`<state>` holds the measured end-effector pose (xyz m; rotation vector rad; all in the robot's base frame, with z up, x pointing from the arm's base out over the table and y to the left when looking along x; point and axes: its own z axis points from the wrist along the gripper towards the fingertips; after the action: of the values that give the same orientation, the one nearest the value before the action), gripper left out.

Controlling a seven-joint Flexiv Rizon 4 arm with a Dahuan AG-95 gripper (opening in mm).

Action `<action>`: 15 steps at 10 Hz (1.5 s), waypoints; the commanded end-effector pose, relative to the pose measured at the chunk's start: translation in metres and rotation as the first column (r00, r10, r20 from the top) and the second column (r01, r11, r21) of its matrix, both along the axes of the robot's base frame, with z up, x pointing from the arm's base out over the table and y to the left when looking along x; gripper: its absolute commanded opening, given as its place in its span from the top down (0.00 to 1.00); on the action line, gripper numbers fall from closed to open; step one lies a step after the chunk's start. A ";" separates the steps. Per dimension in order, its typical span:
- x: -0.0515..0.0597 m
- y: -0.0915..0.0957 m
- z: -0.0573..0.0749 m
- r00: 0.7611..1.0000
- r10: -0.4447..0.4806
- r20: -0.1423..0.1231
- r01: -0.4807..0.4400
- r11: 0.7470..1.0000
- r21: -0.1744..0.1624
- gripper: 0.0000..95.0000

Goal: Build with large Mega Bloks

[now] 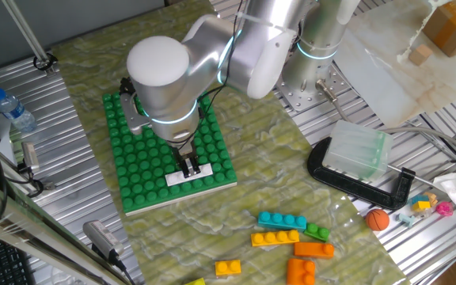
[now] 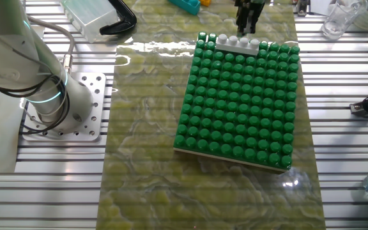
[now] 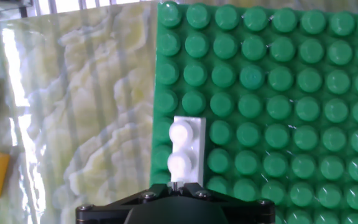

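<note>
The white Mega Blok (image 1: 190, 176) sits studs-up on the green baseplate (image 1: 145, 162), in the second row in from one edge of the plate and near a corner. Its long axis runs parallel to that edge; in the hand view two of its studs show, lined up away from the camera. The gripper (image 1: 189, 166) stands upright over the brick's middle with its fingers narrow; they do not pinch the brick, but whether they touch it I cannot tell. The rest of the baseplate is bare studs, so there is open room inward from the brick. Beyond the edge lies marbled table (image 1: 275, 158). Loose bricks lie well apart from the plate: a cyan brick (image 1: 282, 221), a yellow brick (image 1: 275, 238) and an orange brick (image 1: 313, 250).
</note>
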<state>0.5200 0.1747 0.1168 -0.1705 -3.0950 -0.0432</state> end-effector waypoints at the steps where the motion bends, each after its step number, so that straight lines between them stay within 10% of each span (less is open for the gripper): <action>1: 0.004 0.003 -0.004 1.000 -0.002 0.004 0.002 1.000 0.005 1.00; 15: 0.008 0.000 -0.021 1.000 0.020 0.003 -0.020 0.999 -0.028 1.00</action>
<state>0.5282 0.1747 0.0951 -0.1376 -3.1031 0.0003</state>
